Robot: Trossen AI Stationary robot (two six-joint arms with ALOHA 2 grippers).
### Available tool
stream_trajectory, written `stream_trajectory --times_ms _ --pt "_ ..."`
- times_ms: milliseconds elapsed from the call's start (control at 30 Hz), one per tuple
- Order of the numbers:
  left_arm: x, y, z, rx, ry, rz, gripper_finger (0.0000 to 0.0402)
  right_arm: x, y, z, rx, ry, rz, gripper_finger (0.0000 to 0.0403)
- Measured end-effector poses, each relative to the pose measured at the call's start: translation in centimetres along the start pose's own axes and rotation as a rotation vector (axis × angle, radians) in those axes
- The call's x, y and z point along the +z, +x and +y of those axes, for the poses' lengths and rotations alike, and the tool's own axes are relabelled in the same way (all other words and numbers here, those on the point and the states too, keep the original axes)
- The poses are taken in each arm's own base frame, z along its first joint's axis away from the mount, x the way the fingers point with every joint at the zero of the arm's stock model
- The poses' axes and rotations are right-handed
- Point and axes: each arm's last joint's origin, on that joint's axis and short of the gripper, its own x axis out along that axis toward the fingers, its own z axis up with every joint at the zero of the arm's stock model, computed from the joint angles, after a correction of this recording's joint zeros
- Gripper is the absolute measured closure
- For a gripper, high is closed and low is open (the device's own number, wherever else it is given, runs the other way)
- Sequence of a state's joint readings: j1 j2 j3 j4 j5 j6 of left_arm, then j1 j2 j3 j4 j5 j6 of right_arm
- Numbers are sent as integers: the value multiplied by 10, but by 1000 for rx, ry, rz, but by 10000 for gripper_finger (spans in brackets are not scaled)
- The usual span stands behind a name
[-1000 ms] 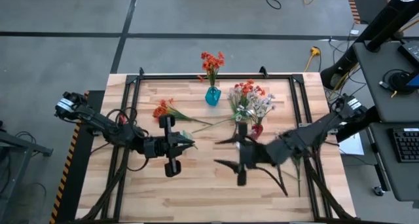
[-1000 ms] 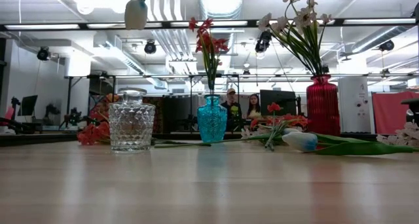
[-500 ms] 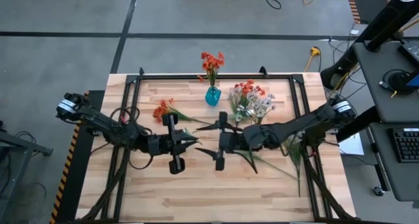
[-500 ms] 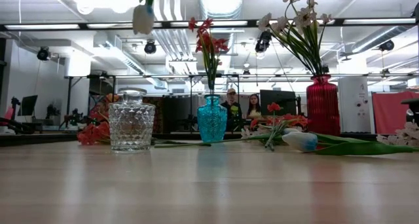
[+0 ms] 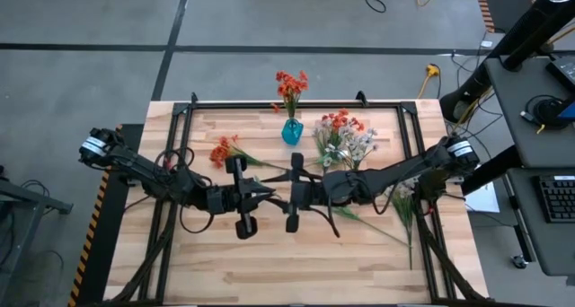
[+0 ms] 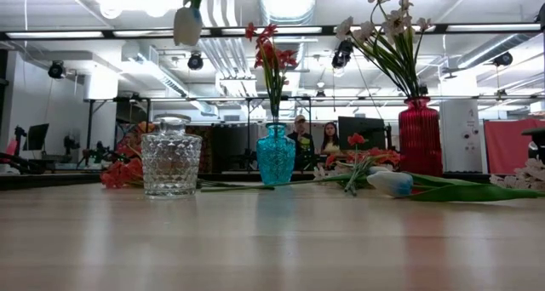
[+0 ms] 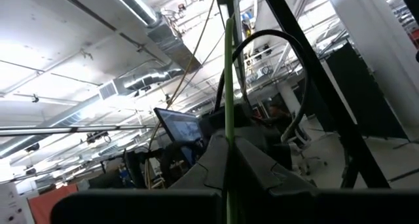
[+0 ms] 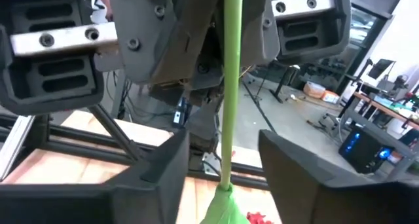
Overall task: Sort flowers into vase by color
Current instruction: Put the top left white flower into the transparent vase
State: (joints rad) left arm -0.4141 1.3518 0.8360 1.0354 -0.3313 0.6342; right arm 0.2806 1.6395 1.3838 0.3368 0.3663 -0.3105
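My left gripper is over the table's middle, shut on the green stem of a white tulip-like bud. The stem stands upright. The bud hangs at its lower end, high above a clear glass vase. My right gripper faces the left one, open. Its fingers stand on either side of the same stem without touching it. A blue vase holds orange-red blossoms. A red vase holds pale pink-white bunches. My left gripper pinches the tulip's stem between its two fingers. The fingers lie level, come from the table's left and lie across the stem. The flower is lifted clear of the table, upright with the bud hanging down.
An orange-red spray lies on the table at the far left. Another white tulip and green-stemmed sprays lie at the right. Orange-red blossoms lie by the red vase. People stand in the room beyond the table.
My right gripper has gone toward the table's left edge, up to my left gripper and the held stem, and its open fingers now stand around the stem. The bud has shifted a little in the low view.
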Motion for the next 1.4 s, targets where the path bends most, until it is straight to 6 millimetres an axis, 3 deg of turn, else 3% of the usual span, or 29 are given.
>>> stream_trajectory --times_ms 300,567,1067,1233,1400 --pt "-1 0 0 -1 -4 6 401 2 0 -1 -4 -13 -14 385" --pt "-1 0 1 43 -31 38 390 3 -2 -2 -5 -10 -10 389" --pt "6 -9 -2 133 -84 184 215 29 -40 -25 21 32 87 390" --pt "8 -15 -8 89 -129 263 189 41 -57 -36 21 33 87 390" --pt "11 -26 -14 154 -127 391 185 51 -69 -44 28 20 112 390"
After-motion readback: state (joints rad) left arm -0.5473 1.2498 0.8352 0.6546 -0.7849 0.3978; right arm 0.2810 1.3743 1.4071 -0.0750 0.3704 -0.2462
